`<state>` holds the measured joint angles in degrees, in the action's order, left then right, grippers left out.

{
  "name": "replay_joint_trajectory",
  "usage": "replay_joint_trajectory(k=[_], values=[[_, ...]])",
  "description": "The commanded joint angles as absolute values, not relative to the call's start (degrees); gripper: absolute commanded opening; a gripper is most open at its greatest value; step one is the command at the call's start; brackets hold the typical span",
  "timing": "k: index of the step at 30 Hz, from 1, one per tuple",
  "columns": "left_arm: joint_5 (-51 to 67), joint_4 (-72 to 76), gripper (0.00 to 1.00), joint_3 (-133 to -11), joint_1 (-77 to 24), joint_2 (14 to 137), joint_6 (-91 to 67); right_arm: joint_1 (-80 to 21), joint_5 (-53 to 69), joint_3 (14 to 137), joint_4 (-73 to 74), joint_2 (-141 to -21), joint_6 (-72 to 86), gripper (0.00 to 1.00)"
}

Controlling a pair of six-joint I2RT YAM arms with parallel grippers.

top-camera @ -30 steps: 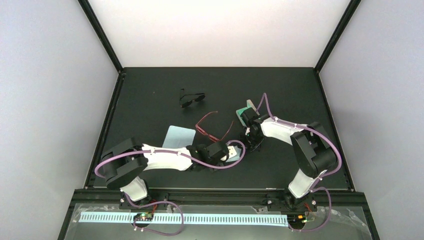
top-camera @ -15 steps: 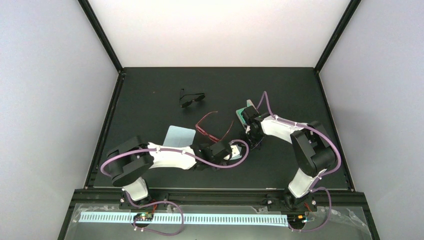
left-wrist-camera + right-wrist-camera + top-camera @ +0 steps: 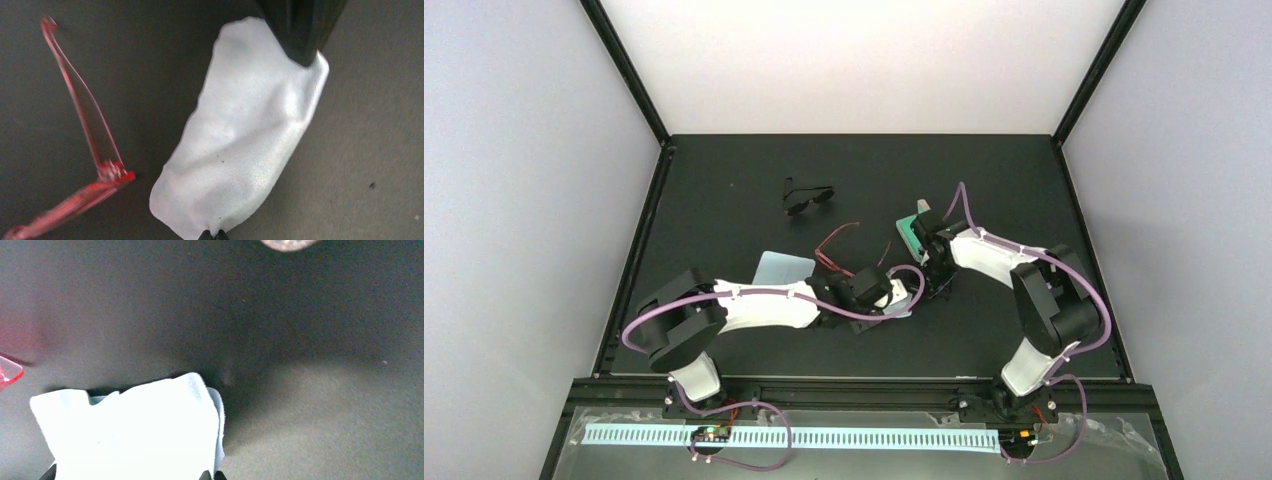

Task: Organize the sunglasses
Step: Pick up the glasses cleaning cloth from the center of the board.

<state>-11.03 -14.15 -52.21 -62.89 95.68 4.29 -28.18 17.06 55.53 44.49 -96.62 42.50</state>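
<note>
The red-framed sunglasses (image 3: 836, 250) lie open on the black table, partly under my left arm; one arm and hinge show in the left wrist view (image 3: 95, 140). A white cloth (image 3: 245, 130) is stretched between both grippers. My left gripper (image 3: 212, 235) is shut on its near end. My right gripper (image 3: 210, 476) is shut on the other edge of the cloth (image 3: 135, 435), and its dark finger (image 3: 300, 30) shows in the left wrist view. In the top view the left gripper (image 3: 890, 296) and right gripper (image 3: 924, 282) are close together, just right of the sunglasses.
A black dark-lensed pair (image 3: 807, 197) lies farther back. A pale blue cloth (image 3: 782, 268) lies left of the red pair. A green case (image 3: 912, 228) sits behind the right gripper. Black frame rails edge the table.
My left arm has swung farther forward and right, now covering more of the red sunglasses. My right gripper has shifted slightly right. The cloth stays held between them.
</note>
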Motion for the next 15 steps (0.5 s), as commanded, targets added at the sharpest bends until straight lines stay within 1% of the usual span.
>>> replay_joint_trajectory(k=[1, 9, 15], values=[[-8.4, -17.2, 0.02, -57.1, -61.4, 94.3, 4.8, -27.3, 16.9, 56.7, 47.6, -93.6, 46.0, 0.01], [-5.0, -19.4, 0.02, -61.3, -59.1, 94.5, 5.2, -25.9, 17.9, 56.0, 48.6, -89.8, 52.5, 0.01], [-2.3, -21.6, 0.01, -65.2, -56.7, 96.1, 5.3, -25.1, 15.9, 56.3, 50.1, -87.9, 57.3, 0.01]])
